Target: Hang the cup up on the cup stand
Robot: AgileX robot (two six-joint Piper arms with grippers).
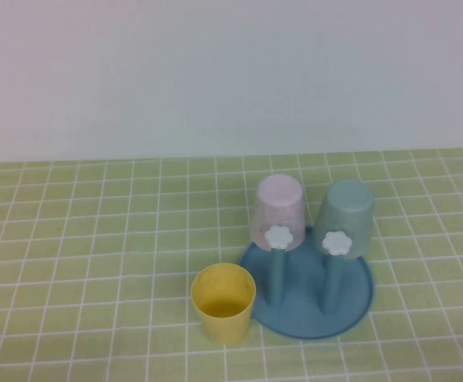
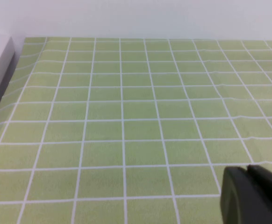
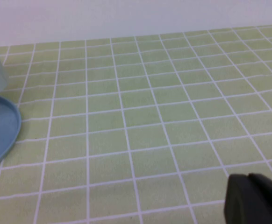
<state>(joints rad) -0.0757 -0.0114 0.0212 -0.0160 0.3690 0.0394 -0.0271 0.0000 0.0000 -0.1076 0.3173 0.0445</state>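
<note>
Yellow cup [image 1: 223, 302] stands upright, touching the cup stand [image 1: 351, 306] rim. Left gripper [image 2: 254, 196] and right gripper [image 3: 255, 200] are closed, well apart from the stand

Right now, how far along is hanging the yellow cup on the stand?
Not started. The yellow cup stands upright on the table, beside the cup stand, off its pegs. The pink cup and teal cup already hang upside down at the back. Two front pegs look free. The left gripper and right gripper are shut, holding nothing. Left: grasp, flip, hang.
</note>
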